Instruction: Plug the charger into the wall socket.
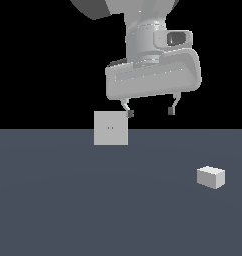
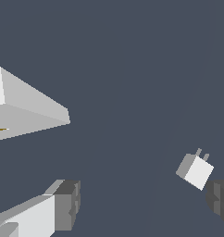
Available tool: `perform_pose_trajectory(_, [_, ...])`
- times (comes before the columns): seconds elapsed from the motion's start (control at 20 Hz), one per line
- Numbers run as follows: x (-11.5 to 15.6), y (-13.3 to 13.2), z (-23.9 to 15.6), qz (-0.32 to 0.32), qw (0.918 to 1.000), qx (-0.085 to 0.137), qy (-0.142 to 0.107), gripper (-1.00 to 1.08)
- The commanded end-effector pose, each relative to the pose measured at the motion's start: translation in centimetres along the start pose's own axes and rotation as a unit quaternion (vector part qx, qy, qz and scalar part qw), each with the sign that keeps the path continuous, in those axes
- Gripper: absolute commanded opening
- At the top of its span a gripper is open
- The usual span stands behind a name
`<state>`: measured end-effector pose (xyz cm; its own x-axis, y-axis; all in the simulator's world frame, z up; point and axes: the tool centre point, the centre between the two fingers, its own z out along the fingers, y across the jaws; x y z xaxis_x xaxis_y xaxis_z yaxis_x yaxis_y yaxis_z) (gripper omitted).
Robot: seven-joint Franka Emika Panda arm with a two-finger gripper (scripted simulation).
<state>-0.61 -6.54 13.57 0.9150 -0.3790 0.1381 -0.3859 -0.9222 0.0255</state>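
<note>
Black backdrop, flat blue-grey counter. My end effector hangs high, fingers apart, holding nothing. The charger lies on the counter toward the exterior view's right, well apart from the wall socket, which stands upright at the far edge. Prongs visible in the wrist view. Nothing done yet: grasp, carry, align and insert all remain.

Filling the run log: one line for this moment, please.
gripper open, raised, empty | charger on floor, ungrasped | wall socket upright, unplugged
</note>
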Motion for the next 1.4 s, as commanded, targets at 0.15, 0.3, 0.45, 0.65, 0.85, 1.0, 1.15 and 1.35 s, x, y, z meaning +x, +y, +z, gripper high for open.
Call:
perform_pose_trajectory(0.15, [-0.2,3.0,2.0,0.078,0.9966,-0.014,0.021,1.0])
perform_pose_trajectory(0.3, [-0.5,4.7,3.0,0.119,0.9921,-0.021,0.032,1.0])
perform_pose_trajectory(0.45, [-0.8,6.2,4.0,0.159,0.9859,-0.028,0.042,1.0])
perform_pose_trajectory(0.65, [-1.4,8.1,5.1,0.207,0.9762,-0.037,0.055,1.0])
perform_pose_trajectory(0.85, [-2.0,9.5,6.0,0.243,0.9668,-0.044,0.064,1.0])
perform_pose_trajectory(1.0, [-2.4,10.3,6.5,0.264,0.9607,-0.048,0.07,1.0])
perform_pose_trajectory(1.15, [-2.7,10.8,6.9,0.279,0.9561,-0.051,0.073,1.0])
perform_pose_trajectory(1.35, [-2.9,11.2,7.2,0.29,0.9527,-0.053,0.075,1.0])
